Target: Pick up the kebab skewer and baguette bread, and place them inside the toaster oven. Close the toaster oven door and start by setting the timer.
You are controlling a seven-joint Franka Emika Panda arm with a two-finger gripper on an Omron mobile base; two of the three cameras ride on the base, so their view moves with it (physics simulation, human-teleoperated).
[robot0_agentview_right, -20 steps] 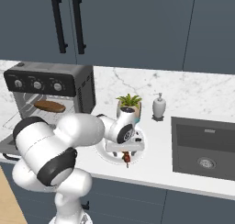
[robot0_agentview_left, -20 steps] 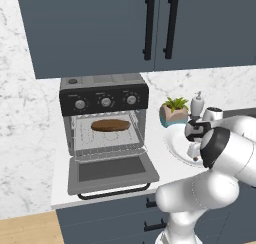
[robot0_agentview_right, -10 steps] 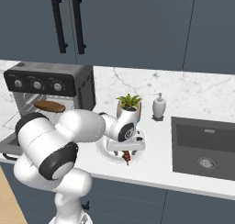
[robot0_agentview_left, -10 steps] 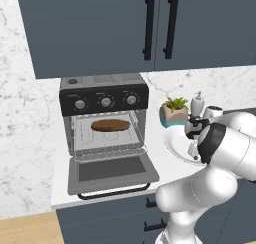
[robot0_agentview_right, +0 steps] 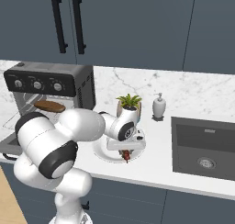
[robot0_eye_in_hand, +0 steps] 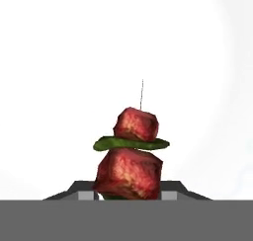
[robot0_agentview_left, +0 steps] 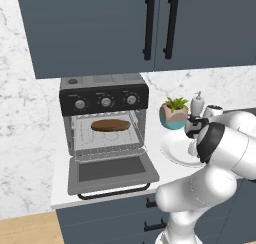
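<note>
The kebab skewer (robot0_eye_in_hand: 129, 151), red meat chunks with a green slice between them on a thin stick, lies on the white plate (robot0_agentview_right: 103, 152). My gripper (robot0_eye_in_hand: 128, 191) points down at it, and its dark fingertips press one chunk from both sides. From the right base view a red end of the skewer (robot0_agentview_right: 125, 155) pokes out under the hand. The baguette bread (robot0_agentview_left: 110, 125) rests on the rack inside the toaster oven (robot0_agentview_left: 104, 88). The toaster oven door (robot0_agentview_left: 112, 170) hangs open, folded down flat.
A potted plant (robot0_agentview_left: 174, 113) and a soap bottle (robot0_agentview_left: 198, 104) stand just behind the plate. A sink (robot0_agentview_right: 206, 147) lies to the right. Dark cabinets hang above the counter. The oven stands left of the plate.
The jaws have come together on the skewer's chunk. The arm has stayed over the plate with hardly any shift.
</note>
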